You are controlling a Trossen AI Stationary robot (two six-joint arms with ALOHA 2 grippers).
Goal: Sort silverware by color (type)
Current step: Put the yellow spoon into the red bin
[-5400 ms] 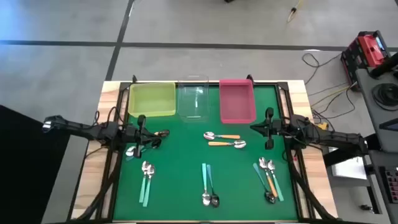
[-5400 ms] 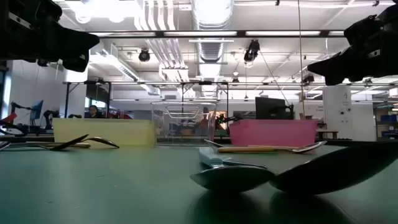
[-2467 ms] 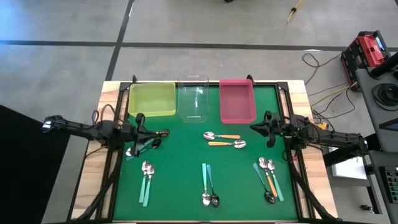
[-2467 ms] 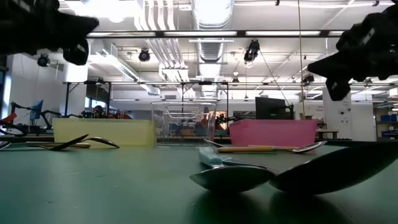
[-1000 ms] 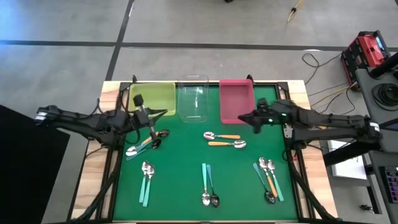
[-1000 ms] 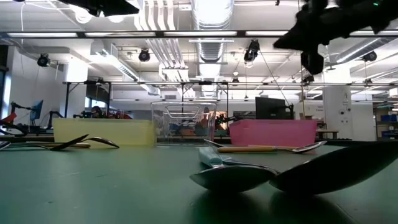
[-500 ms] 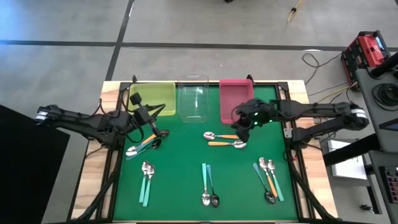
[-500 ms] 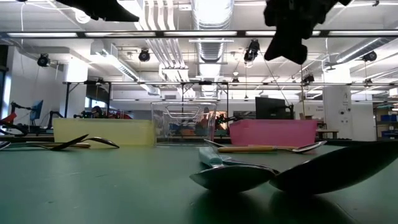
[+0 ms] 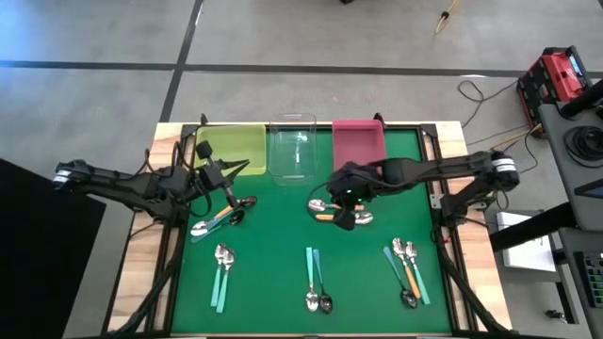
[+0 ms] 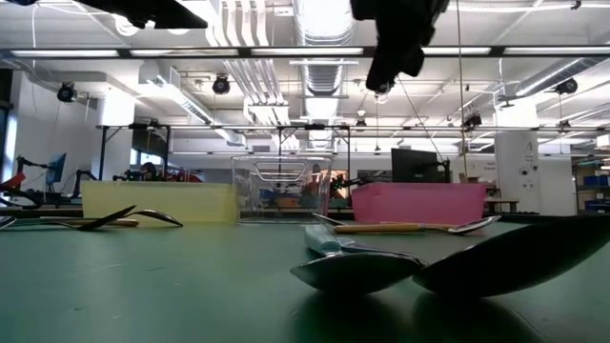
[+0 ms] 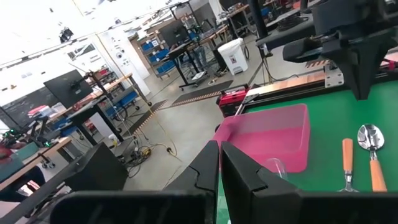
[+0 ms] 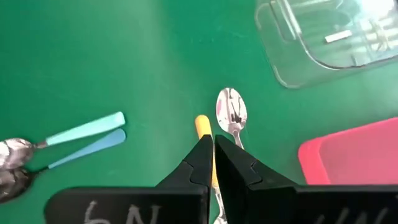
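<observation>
Two orange-handled spoons lie flat side by side at the table's centre. My right gripper hangs above them, shut, fingers pointing down; the low view shows it high off the table. In the right wrist view the shut fingertips stand over an orange handle end and a silver bowl. My left gripper, shut, hovers raised near the yellow-green bin, above a mixed teal and orange spoon cluster. More spoons lie in a teal pair, another teal pair and a mixed group.
Three bins stand along the far edge: yellow-green, clear and pink. Green mat lies bare between the spoon groups. Black rails run along both sides of the mat.
My right arm has swung from in front of the pink bin toward the table's left and a little toward its near edge. It now stands over the two orange spoons with its fingers pointing down. No spoon has moved.
</observation>
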